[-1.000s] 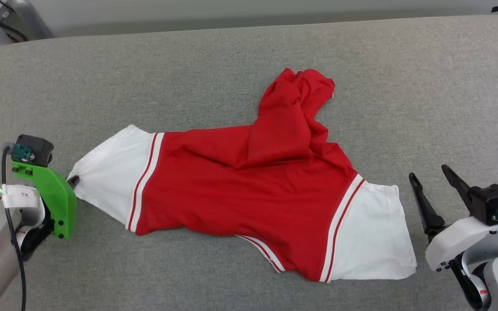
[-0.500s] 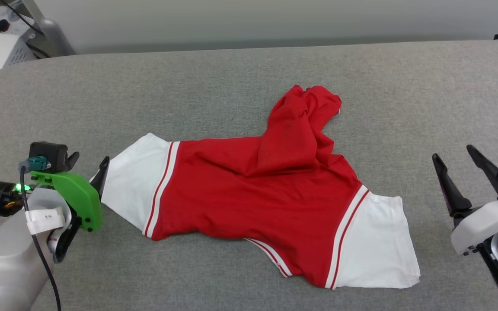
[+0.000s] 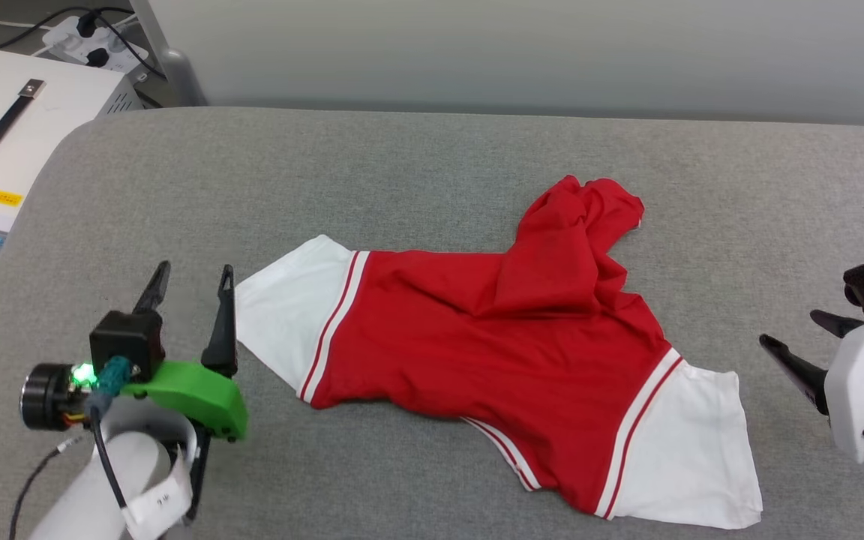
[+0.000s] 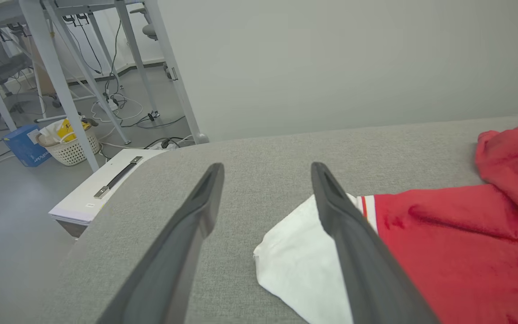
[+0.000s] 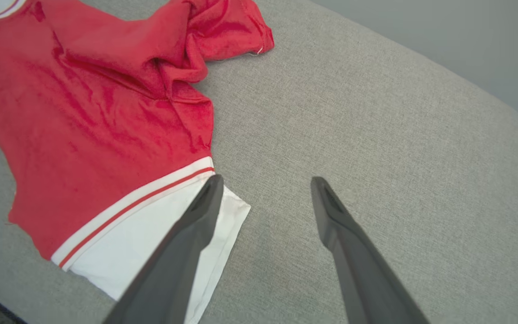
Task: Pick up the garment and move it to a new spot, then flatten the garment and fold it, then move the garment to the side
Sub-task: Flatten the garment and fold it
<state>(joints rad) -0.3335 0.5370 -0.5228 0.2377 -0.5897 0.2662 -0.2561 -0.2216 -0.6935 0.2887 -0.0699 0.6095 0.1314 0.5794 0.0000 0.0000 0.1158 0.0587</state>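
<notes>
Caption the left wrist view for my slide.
Open left pincer beside the white sleeve of the red garment on a grey surface.

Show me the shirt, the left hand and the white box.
shirt [image 3: 492, 330], head view, red middle of its body.
left hand [image 3: 196, 268], head view, midway between its fingertips.
white box [image 3: 57, 127], head view, its top.

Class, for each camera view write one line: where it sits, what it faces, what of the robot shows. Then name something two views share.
Head: atop the robot, looking down at the garment on the grey surface; left claw and right claw show, both open.
Left wrist: looks along its claw's fingers over a white sleeve toward the wall.
Right wrist: looks along its fingers at the other sleeve.
Shared: head and left wrist both show the white box.
</notes>
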